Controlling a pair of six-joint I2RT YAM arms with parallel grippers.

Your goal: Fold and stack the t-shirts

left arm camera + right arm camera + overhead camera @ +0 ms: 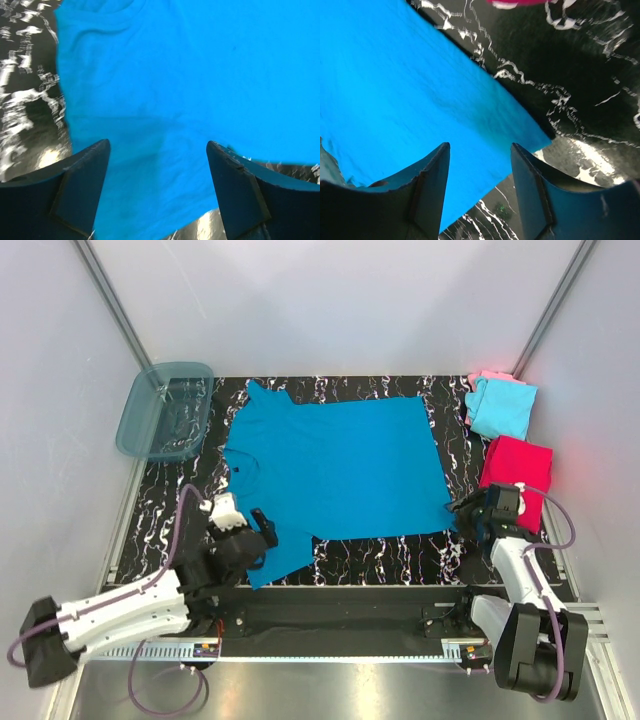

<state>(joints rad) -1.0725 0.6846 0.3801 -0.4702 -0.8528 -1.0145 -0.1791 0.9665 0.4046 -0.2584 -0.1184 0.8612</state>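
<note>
The left gripper (pixel 157 150) stands wide open in its wrist view. Its two dark fingers (pixel 82 185) straddle cloth of the teal-blue t-shirt (pixel 340 470), and nothing is pinched between them. The right gripper (pixel 480 150) is likewise parted, a little narrower. It is empty and poised over the shirt's near hem corner, which juts out just ahead of its right finger.

From above, the shirt lies spread flat on the black marbled worktop (pixel 390 555). Its collar is toward the left and its hem toward the right, so its long axis runs across the robot from arm to arm. The near sleeve reaches toward the left arm's base, and the left gripper sits at that sleeve and shoulder. The right gripper sits at the opposite end of the same near edge. Each arm is thus the nearer one to its own end, and the cloth lies forward of both.

I judge that the fold turns on this: both grippers must close on the near edge and carry it away from the bases, toward the far edge.

The light cyan shirt (pixel 500 408), the pale pink shirt (pixel 490 376) and the magenta-red shirt (pixel 518 472) wait folded at the right.
</note>
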